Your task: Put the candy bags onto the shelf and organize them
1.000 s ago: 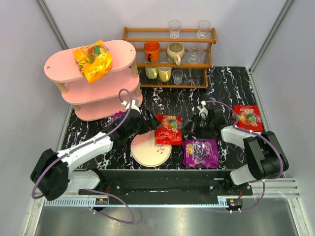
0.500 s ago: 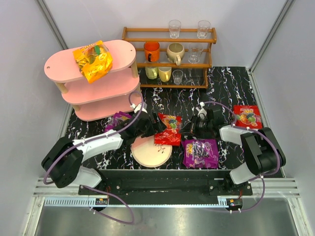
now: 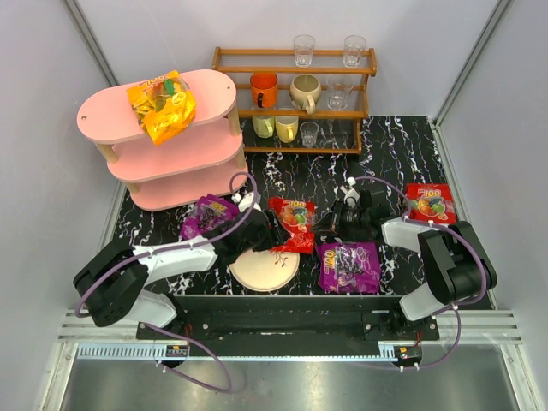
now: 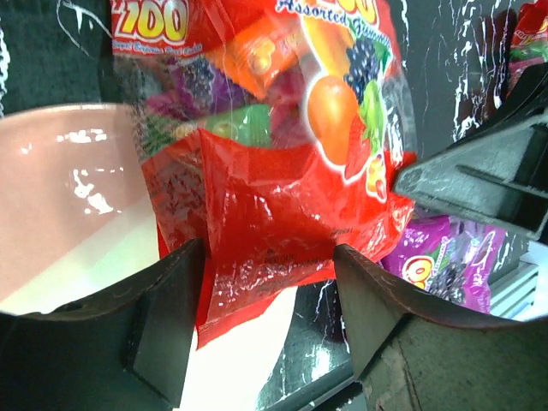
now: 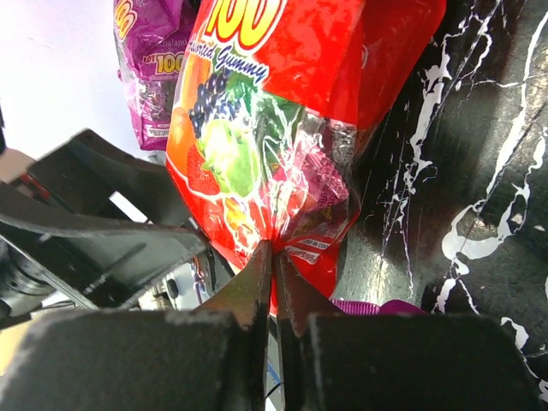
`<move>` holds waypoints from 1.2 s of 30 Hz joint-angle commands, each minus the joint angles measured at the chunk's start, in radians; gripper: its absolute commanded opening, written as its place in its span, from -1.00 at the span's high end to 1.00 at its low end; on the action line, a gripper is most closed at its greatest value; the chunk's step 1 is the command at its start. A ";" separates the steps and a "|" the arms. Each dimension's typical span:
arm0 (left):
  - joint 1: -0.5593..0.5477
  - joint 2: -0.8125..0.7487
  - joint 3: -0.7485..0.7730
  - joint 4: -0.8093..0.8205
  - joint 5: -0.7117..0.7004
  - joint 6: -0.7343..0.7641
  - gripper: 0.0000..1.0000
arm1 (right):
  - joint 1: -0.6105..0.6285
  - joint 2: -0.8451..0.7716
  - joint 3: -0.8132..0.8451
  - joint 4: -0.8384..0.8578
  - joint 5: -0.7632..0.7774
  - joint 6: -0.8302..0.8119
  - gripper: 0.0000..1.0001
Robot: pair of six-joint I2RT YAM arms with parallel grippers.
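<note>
Marbled table (image 3: 402,145) is covered w/ pink shelf (image 3: 171,163), mug rack (image 3: 295,68), plate (image 3: 257,270), 2 purple bags (image 3: 349,265) (image 3: 208,214), red bag (image 3: 430,204) at R; centre red bag (image 3: 294,224) poss. lifted.

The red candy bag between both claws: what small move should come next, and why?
Probably the left gripper should close on the red bag: its fingers straddle the bag's edge with a gap, while the right gripper pinches it shut.

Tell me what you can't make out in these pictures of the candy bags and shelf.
- Top view: on the shelf, the top board hides most of the lower boards.
- Top view: the left arm covers part of the plate and of one purple bag.
- Left wrist view: the red bag is cut off by the top edge; whether the left claw grips it is unclear.
</note>
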 commanded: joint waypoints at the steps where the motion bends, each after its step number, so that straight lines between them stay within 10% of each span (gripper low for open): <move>1: -0.079 -0.046 -0.055 0.115 -0.126 -0.060 -0.29 | 0.005 0.005 0.009 0.078 -0.025 0.049 0.91; 10: -0.170 -0.048 -0.109 0.268 -0.304 -0.088 -0.10 | 0.005 -0.009 0.017 0.067 -0.035 0.071 0.93; 18: -0.176 -0.117 -0.107 0.221 -0.355 -0.032 1.00 | 0.005 -0.041 0.005 0.084 -0.051 0.071 0.94; 36: -0.208 -0.475 -0.021 -0.130 -0.525 0.251 1.00 | 0.184 -0.223 0.315 -0.166 0.060 -0.052 1.00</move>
